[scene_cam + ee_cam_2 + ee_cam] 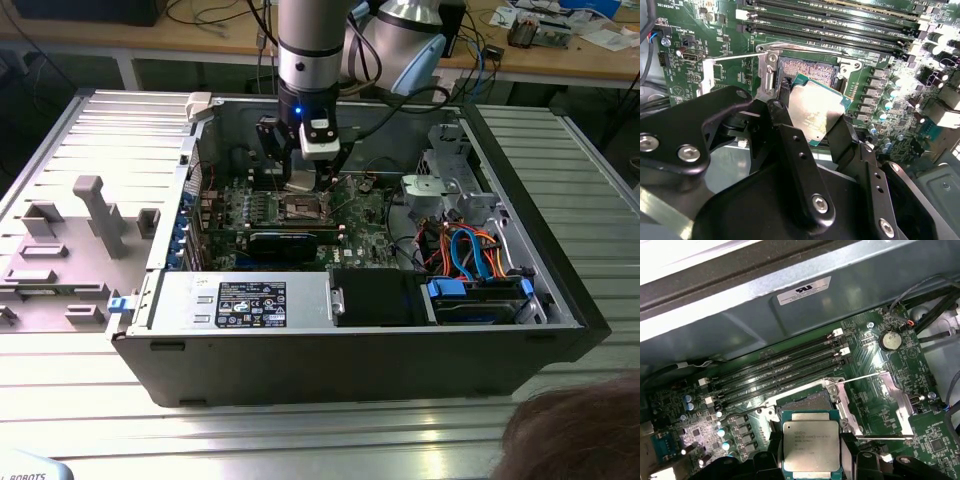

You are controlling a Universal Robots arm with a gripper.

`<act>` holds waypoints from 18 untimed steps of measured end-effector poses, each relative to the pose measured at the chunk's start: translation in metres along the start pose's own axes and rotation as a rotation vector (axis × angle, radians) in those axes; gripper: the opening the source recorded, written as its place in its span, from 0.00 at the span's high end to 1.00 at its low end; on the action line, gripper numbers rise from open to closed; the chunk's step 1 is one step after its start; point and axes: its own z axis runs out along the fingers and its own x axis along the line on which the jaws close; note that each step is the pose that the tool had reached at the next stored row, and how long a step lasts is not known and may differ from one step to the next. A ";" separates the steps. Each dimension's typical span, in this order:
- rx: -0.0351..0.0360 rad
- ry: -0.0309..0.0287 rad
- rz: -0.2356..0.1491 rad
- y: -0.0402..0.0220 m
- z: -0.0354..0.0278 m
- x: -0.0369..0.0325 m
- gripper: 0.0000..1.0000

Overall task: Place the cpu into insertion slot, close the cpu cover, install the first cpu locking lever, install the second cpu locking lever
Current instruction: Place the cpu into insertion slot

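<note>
My gripper (pixel 300 172) hangs inside the open computer case, shut on the cpu (pixel 815 112), a flat square chip with a silver-grey top and a green edge. Its black fingers (pixel 786 125) clamp two opposite edges. In both wrist views the cpu (pixel 811 445) hovers slightly tilted, just above and partly over the insertion slot (pixel 805 401), whose dark pin field (pixel 810 70) lies bare. The cpu cover (pixel 892 402), a silvery frame, is swung open beside the slot. A thin locking lever (pixel 860 379) stands released along one side of the cover, and a second lever (pixel 885 438) along the other.
Long black memory slots (pixel 780 365) run beside the socket. The case's grey wall (pixel 790 315) stands just beyond them. A black card (pixel 290 242), a power supply (pixel 250 300) and drive cables (pixel 470 255) fill the case. A person's hair (pixel 580 430) shows at the exterior view's right.
</note>
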 end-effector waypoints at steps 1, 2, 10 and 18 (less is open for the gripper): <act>0.0002 -0.0002 0.004 0.0000 0.0002 0.0000 0.46; 0.0002 -0.0004 0.007 0.0000 0.0003 0.0000 0.46; 0.0004 -0.0014 0.030 0.0000 0.0013 0.0000 0.46; 0.0009 -0.0024 0.049 -0.0001 0.0021 0.0000 0.46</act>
